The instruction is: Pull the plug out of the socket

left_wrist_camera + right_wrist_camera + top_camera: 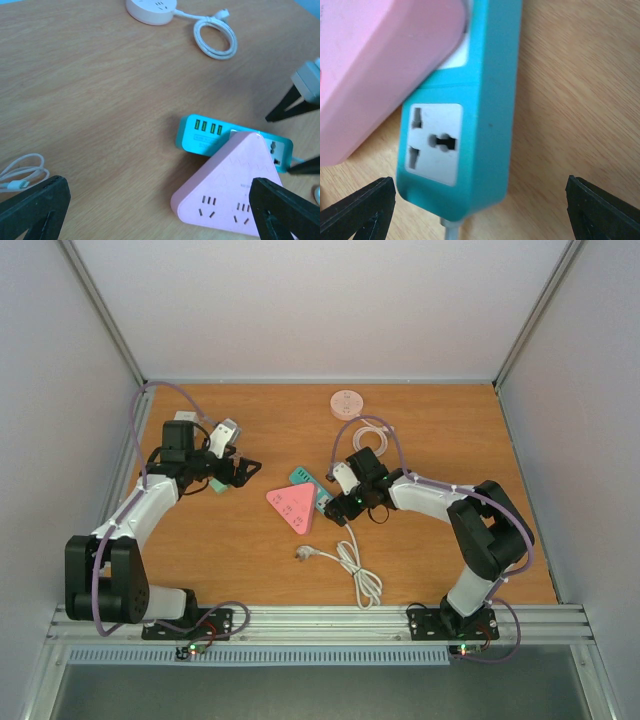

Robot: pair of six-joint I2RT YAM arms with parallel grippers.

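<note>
A pink triangular plug block sits across the middle of the teal socket strip in the middle of the table. In the right wrist view the pink block covers the upper left of the teal strip, and one free white outlet shows. My right gripper is open, its fingers either side of the strip's cable end, not touching it. My left gripper hangs open to the left of the pink block, holding nothing.
A white cable with a loose plug lies in front of the strip. A round white socket with a coiled white cord rests near the back. Grey walls enclose the table.
</note>
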